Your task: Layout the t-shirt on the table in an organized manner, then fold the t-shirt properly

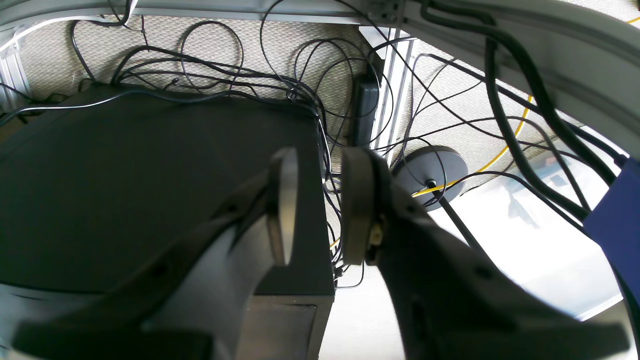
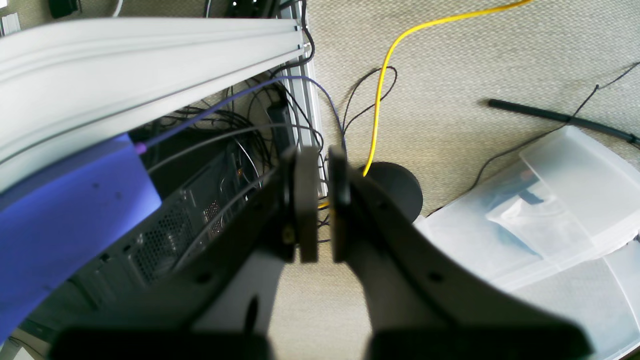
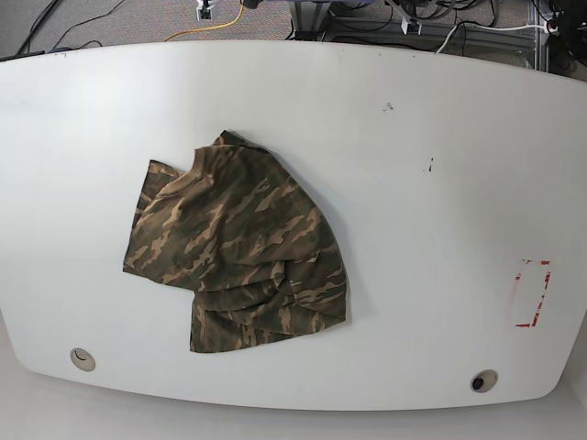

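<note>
Camouflage cloth, base view: the t-shirt [image 3: 240,247] lies crumpled on the tabletop [image 3: 422,211], nearer its left edge; soft, best pinched at hem corners. Left wrist: left gripper [image 1: 316,205] jaws parted, empty. Right wrist: right gripper [image 2: 322,202] jaws nearly together, empty.

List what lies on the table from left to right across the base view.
Left grommet hole → camouflage t-shirt → small dark marks → right grommet hole → red-marked rectangle, all on the white table.
</note>
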Action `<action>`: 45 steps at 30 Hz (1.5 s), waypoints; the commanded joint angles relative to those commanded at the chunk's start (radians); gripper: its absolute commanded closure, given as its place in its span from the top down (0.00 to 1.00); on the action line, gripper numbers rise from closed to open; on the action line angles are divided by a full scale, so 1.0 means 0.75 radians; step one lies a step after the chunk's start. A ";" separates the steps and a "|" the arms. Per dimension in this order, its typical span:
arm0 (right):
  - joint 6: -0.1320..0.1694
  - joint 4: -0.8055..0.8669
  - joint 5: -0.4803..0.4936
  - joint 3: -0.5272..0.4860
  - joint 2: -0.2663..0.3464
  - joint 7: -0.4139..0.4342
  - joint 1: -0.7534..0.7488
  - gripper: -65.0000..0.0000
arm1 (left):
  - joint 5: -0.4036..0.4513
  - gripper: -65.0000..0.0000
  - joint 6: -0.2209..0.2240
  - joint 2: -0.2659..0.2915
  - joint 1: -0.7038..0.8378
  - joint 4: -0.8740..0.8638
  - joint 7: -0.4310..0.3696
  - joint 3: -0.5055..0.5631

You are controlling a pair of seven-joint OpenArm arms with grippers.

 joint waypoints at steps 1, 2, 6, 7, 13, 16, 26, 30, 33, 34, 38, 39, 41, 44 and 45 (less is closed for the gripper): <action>0.000 -0.002 0.001 0.000 -0.001 0.001 0.001 0.05 | -0.001 0.21 0.000 0.001 0.000 0.001 -0.001 0.000; 0.000 -0.003 0.003 0.001 -0.001 0.001 0.001 0.05 | -0.001 0.21 -0.001 0.001 0.000 0.003 -0.001 0.001; -0.003 -0.002 0.005 0.001 -0.001 0.002 0.004 0.05 | 0.001 0.21 0.000 0.000 0.001 0.001 -0.003 0.003; -0.001 -0.003 0.006 0.000 -0.001 0.002 0.003 0.05 | 0.001 0.21 0.000 0.000 0.001 0.003 -0.002 0.003; 0.000 -0.002 0.009 0.002 0.000 0.001 0.003 0.04 | -0.001 0.21 0.000 0.000 0.001 0.009 -0.001 0.002; 0.011 -0.002 0.016 0.000 0.005 -0.012 0.005 0.05 | -0.002 0.21 0.004 -0.004 -0.002 0.010 -0.001 0.003; 0.000 -0.005 0.003 0.002 0.006 -0.014 0.004 0.05 | -0.002 0.21 0.003 -0.005 0.002 0.010 -0.003 0.003; -0.025 -0.012 -0.011 0.001 0.003 -0.014 0.010 0.05 | 0.009 0.22 0.011 -0.007 -0.005 0.005 0.003 0.006; -0.016 -0.032 -0.006 0.005 -0.029 -0.014 0.052 0.05 | -0.007 0.21 -0.001 -0.004 -0.003 0.018 -0.003 -0.004; -0.016 -0.032 -0.006 0.005 -0.029 -0.014 0.054 0.05 | -0.007 0.21 -0.001 -0.004 -0.003 0.020 -0.003 -0.004; -0.016 -0.030 -0.006 0.005 -0.029 -0.014 0.058 0.04 | -0.007 0.21 -0.001 -0.006 -0.003 0.020 -0.003 -0.004; -0.016 -0.030 -0.006 0.005 -0.029 -0.014 0.058 0.04 | -0.007 0.21 -0.001 -0.006 -0.003 0.020 -0.003 -0.004; -0.016 -0.028 -0.006 0.005 -0.029 -0.014 0.058 0.04 | -0.007 0.21 -0.001 -0.006 -0.003 0.020 -0.003 -0.004; -0.016 -0.028 -0.006 0.005 -0.029 -0.014 0.058 0.04 | -0.007 0.21 -0.001 -0.006 -0.003 0.020 -0.003 -0.004; -0.016 -0.026 -0.006 0.005 -0.029 -0.014 0.058 0.04 | -0.007 0.21 -0.001 -0.006 -0.003 0.020 -0.003 -0.004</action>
